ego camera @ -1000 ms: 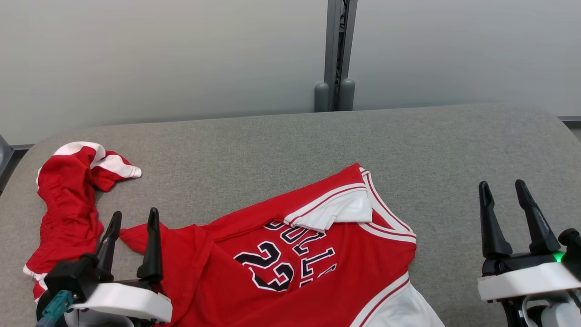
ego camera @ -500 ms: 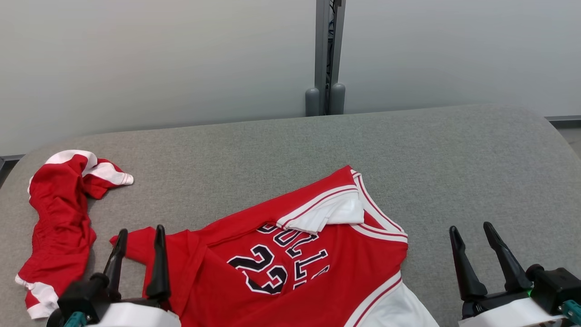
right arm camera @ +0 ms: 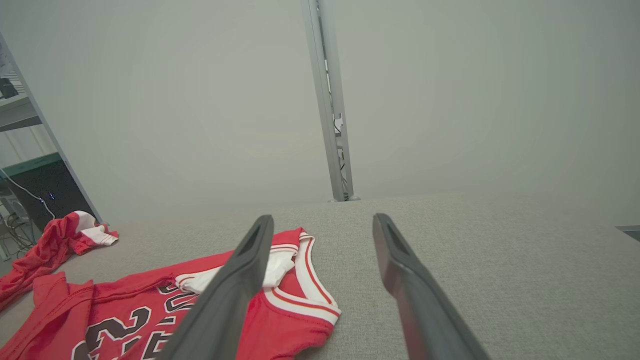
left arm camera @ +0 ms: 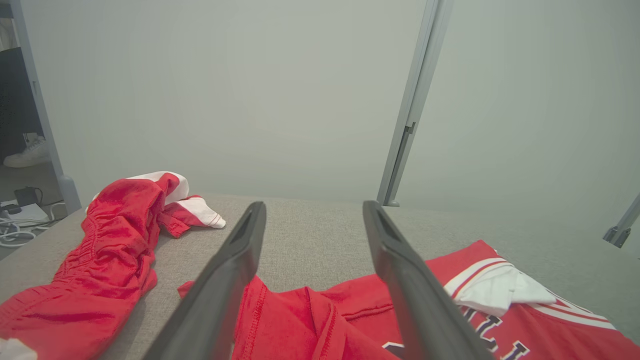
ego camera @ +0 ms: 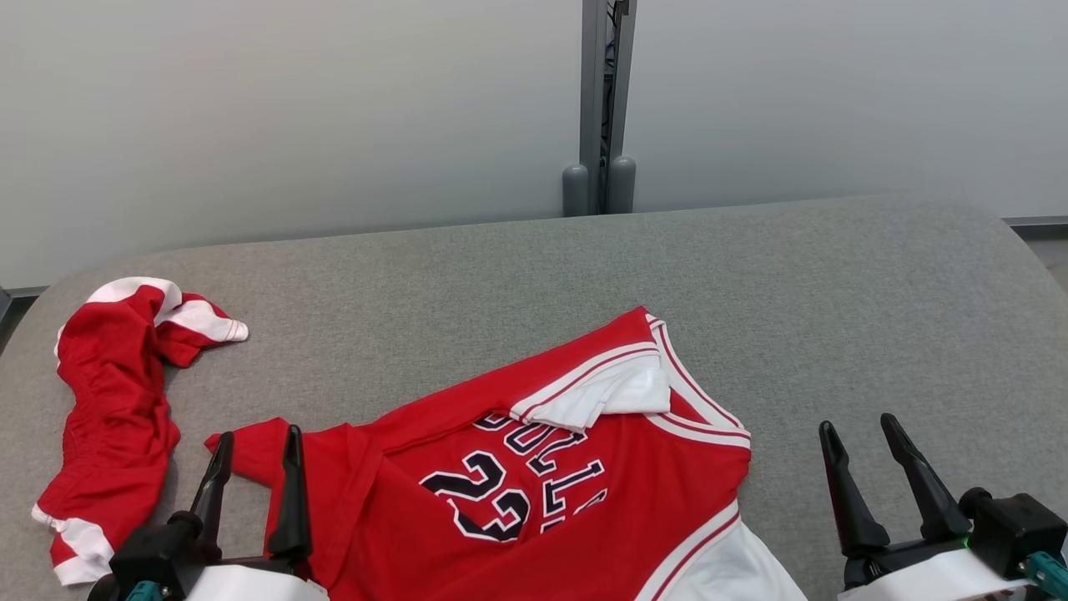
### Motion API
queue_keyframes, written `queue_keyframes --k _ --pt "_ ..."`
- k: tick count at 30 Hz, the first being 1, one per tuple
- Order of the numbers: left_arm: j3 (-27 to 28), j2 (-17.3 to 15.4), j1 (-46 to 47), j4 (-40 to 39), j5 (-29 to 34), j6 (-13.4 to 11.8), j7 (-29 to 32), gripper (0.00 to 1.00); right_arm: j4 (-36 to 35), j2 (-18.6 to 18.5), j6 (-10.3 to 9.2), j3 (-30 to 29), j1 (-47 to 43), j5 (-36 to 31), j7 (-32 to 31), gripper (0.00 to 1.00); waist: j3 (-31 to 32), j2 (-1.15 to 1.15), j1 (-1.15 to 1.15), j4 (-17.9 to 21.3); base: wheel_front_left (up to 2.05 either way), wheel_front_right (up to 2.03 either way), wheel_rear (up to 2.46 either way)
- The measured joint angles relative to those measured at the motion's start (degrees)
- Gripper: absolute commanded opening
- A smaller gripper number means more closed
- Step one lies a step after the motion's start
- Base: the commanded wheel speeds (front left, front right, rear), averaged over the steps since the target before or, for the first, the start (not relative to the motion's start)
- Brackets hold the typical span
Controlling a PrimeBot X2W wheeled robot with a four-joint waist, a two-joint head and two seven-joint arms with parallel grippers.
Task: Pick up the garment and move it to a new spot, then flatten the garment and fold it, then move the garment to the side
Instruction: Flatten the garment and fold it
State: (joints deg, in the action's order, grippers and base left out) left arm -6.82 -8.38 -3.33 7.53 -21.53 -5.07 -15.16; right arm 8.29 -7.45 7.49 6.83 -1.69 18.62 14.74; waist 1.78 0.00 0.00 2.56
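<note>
A: Where's the garment?

B: The red sleeveless basketball jersey with white trim and black-and-white numerals [ego camera: 534,492] lies on the grey fabric-covered table [ego camera: 751,284], low and centre in the head view. Its near edge runs off the bottom of the frame.

A: Flat?

B: No. A white-edged flap is folded over near the neckline, and there's a crease ridge down its left part. The print reads sideways from the head camera. A red corner pokes out to the left.

A: Left gripper [ego camera: 258,435]?

B: Jaws spread wide, nothing between them. It sits at the jersey's left edge. In the head view the inner finger overlaps the red cloth, and the wrist view shows that red corner lying between the two dark fingers [left arm camera: 235,280]. Can't tell whether they touch the cloth.

A: Right gripper [ego camera: 857,424]?

B: Also wide open and empty. It's over bare grey fabric right of the jersey, apart from it. In its wrist view the jersey's white-striped shoulder lies behind the left-hand finger [right arm camera: 235,290].

A: Anything else on the table?

B: Crumpled red shorts with white stripes [ego camera: 117,409] at the far left edge, bunched lengthwise and separate from the jersey, with grey table showing between them. A grey metal post [ego camera: 602,92] stands behind the table's far edge, against a pale wall.
</note>
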Motion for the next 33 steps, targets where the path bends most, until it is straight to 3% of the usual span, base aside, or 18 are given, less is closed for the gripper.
queue_keyframes --k 27,33 --pt "2.87 2.08 0.35 2.49 3.37 3.01 0.00 1.00 0.16 0.01 0.00 0.25 0.05 0.33 0.01 1.00 -0.22 0.00 0.00 -0.87 0.00 0.00 0.00" --pt "2.85 0.96 0.21 4.09 3.48 3.35 0.51 1.00 2.60 -0.79 0.00 1.05 0.32 0.97 -0.14 1.00 -0.15 0.00 0.00 -0.88 0.00 0.00 0.00"
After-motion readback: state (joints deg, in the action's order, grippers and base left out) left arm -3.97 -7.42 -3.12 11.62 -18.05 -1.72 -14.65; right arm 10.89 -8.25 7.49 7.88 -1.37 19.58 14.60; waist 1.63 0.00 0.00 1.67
